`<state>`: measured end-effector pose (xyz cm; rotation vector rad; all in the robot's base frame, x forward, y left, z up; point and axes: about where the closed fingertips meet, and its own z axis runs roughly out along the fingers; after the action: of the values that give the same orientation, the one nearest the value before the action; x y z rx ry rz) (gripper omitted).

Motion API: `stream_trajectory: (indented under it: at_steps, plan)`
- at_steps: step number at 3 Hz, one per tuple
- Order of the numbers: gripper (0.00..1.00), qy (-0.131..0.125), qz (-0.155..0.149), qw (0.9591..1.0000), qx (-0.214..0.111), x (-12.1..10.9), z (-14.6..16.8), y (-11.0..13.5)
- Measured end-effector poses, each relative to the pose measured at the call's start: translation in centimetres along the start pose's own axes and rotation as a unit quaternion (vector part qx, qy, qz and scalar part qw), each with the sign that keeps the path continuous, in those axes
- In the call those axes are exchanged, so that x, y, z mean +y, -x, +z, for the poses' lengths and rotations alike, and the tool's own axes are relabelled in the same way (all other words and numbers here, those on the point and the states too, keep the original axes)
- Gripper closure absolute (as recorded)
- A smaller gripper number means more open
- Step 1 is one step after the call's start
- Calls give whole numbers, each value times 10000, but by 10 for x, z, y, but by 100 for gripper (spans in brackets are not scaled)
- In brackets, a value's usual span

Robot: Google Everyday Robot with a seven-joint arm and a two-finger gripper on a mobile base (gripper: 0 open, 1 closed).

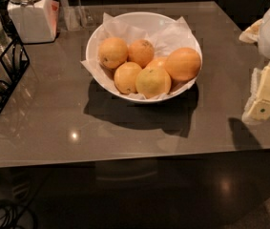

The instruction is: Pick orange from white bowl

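The orange [183,64], the largest and deepest in colour, lies at the right side of the white bowl [92,43], against the crinkled white paper lining. Several smaller, paler fruits [127,77] lie beside it to the left and in front. The bowl stands on the grey table's middle back part. My gripper [264,95], cream and white, hangs at the right edge of the view above the table. It is to the right of the bowl, apart from it and a little nearer the front, and it holds nothing that I can see.
A white square lidded jar [30,14] stands at the back left. A black wire rack [3,73] holding glassware stands at the left edge. The table's front edge [125,160] runs across the view, with dark floor below it.
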<state>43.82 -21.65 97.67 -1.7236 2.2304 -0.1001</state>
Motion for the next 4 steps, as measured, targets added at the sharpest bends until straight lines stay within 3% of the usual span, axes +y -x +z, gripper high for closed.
stream_trajectory:
  at_steps: [1, 2, 3, 4]
  plan:
    - [0, 7, -13, 10000, -78, -1, 0, 2]
    - [0, 34, -60, 9994, -350, -4, -1, 10]
    - [0, 336, -395, 9947, -893, -13, 8, 50]
    - [0, 752, -768, 9788, -1744, -42, 21, 126]
